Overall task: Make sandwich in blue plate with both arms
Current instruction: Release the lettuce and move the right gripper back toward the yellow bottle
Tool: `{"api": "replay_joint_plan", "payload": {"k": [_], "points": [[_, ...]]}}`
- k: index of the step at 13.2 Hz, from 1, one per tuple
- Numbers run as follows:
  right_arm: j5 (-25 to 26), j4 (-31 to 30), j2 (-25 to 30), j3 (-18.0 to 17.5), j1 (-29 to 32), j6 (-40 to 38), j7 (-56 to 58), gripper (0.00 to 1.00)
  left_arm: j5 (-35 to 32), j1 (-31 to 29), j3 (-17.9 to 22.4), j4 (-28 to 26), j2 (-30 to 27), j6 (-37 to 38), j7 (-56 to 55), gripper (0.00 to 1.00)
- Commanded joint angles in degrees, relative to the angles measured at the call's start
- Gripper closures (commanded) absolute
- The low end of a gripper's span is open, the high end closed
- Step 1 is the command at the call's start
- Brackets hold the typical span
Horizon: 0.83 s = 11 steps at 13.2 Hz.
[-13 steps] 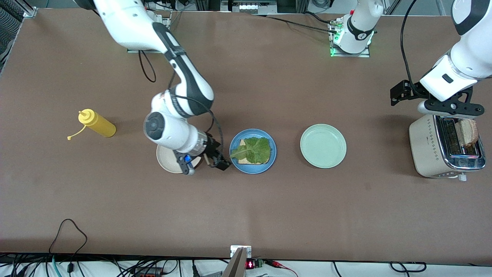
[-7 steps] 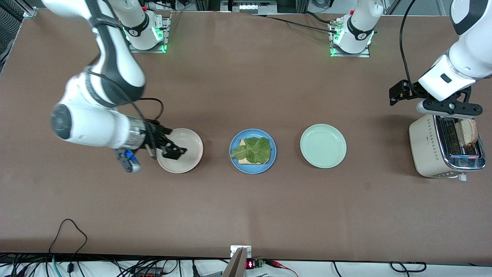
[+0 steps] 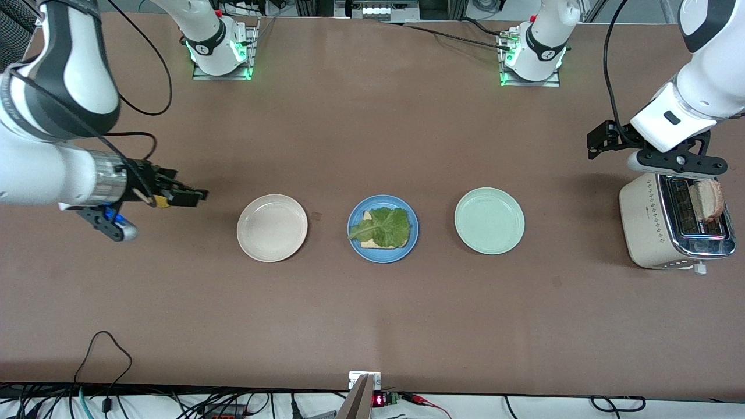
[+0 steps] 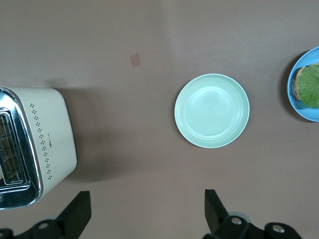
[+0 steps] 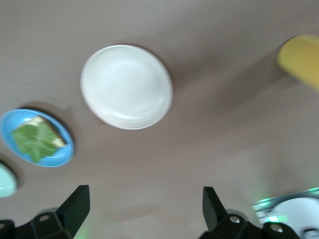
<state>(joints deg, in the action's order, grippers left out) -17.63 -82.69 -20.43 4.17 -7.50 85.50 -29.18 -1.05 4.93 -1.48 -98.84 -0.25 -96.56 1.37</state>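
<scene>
The blue plate sits mid-table between two other plates. On it lies one light-brown toast slice with a ruffled green lettuce leaf on top. A second toast slice stands in the toaster at the left arm's end. My left gripper is over bare table beside the toaster, open and empty. My right gripper is open and empty over bare table at the right arm's end. The blue plate also shows in the left wrist view and in the right wrist view.
A cream plate lies beside the blue plate toward the right arm's end, also in the right wrist view. A pale green plate lies toward the left arm's end, also in the left wrist view. A yellow bottle is partly hidden under the right gripper.
My right arm has swung from the blue plate's edge, past the cream plate, toward the right arm's end of the table. The left gripper has barely moved.
</scene>
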Motion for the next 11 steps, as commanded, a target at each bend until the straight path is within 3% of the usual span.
{"api": "replay_joint_plan", "payload": {"k": [1, 6, 11], "points": [[4.0, -8.4, 6.4, -0.7, 4.5, -0.2, 10.3, 0.0, 0.0, 0.5, 0.2, -0.4, -1.0, 0.4, 0.2, 0.0], [14.5, -17.7, 13.8, -1.0, 12.2, 0.6, 31.4, 0.0, 0.1, 0.4, 0.2, -0.4, -1.0, 0.8, 0.2, 0.0], [17.1, -20.8, 15.1, -1.1, 21.2, 4.8, 55.8, 0.0, 0.0, 0.3, 0.1, -0.4, -1.0, 1.5, -0.2, 0.0]]}}
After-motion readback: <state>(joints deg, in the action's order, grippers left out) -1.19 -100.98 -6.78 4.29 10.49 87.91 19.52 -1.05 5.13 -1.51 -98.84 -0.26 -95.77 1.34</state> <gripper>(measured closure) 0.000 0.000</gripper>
